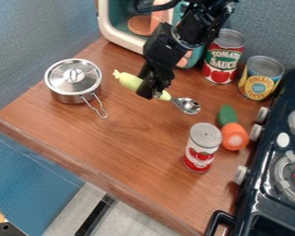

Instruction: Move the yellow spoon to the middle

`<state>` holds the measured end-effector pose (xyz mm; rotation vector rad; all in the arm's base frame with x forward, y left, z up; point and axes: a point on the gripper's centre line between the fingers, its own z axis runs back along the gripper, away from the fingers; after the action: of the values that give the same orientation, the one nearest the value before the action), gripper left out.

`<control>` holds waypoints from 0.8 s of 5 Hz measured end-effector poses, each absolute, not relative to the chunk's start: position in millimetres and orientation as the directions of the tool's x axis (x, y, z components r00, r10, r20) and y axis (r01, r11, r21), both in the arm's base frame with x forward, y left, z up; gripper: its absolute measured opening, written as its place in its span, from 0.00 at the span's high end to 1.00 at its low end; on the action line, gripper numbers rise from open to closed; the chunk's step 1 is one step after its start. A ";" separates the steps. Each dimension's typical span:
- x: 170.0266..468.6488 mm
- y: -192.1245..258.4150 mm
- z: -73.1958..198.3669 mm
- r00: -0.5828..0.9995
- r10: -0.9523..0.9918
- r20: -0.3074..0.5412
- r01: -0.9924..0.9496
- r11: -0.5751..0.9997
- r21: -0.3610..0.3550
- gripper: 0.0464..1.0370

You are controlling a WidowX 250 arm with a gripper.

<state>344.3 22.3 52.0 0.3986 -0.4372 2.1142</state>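
Note:
The black gripper (151, 92) hangs down from the top edge over the upper middle of the wooden counter, across the handle of the yellow spoon (130, 81). The spoon's pale yellow-green handle sticks out to the left of the gripper in the picture, and its silver bowl lies to the right, pointing toward the lower right. The gripper hides part of the handle between these ends. Whether the spoon touches the counter is hard to make out.
A lidded metal pot (73, 80) stands left on the counter (122, 143). A tomato sauce can (224, 56) and a yellow-labelled can (260, 78) stand behind right. Another can (202, 147), a green piece (226, 115) and an orange piece (235, 137) are near the stove (261, 184).

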 end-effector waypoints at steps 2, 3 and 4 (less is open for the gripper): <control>343.1 16.9 40.5 -0.508 0.733 0.453 -0.854 -0.499 -0.149 0.64; 346.8 20.8 21.7 -0.490 0.777 0.395 -0.865 -0.489 -0.112 0.64; 350.0 25.7 1.3 -0.447 0.827 0.341 -0.886 -0.463 -0.039 0.64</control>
<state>350.0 25.7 1.3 0.3333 -0.2565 2.0346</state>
